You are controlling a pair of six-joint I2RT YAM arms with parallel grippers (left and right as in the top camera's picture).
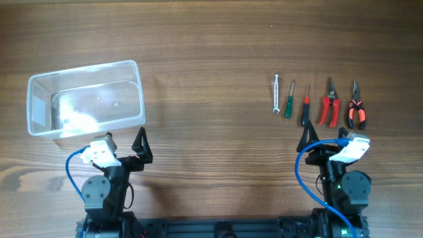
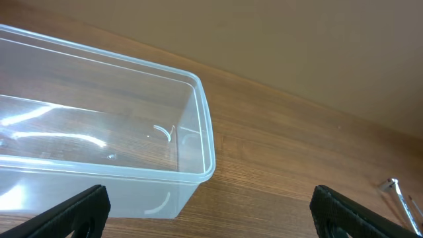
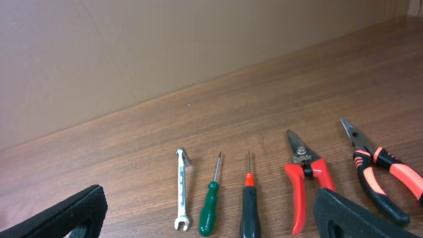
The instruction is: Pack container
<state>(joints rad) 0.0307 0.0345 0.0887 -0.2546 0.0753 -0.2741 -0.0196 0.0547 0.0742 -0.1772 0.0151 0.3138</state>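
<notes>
The clear plastic container (image 1: 84,98) sits empty at the left of the table; it also shows in the left wrist view (image 2: 99,132). My left gripper (image 1: 125,144) (image 2: 211,215) is open and empty just in front of its near right corner. At the right lie a silver wrench (image 1: 276,93) (image 3: 181,188), a green-handled screwdriver (image 1: 289,100) (image 3: 211,198), a black-and-red screwdriver (image 1: 305,106) (image 3: 248,205), red-handled cutters (image 1: 328,104) (image 3: 303,178) and black-and-orange pliers (image 1: 356,106) (image 3: 380,172). My right gripper (image 1: 324,137) (image 3: 211,215) is open and empty just in front of the tools.
The wooden table (image 1: 205,79) stretches between container and tools. Both arm bases (image 1: 106,192) (image 1: 344,188) stand at the front edge, each with a blue cable. A plain wall rises behind the table in the wrist views.
</notes>
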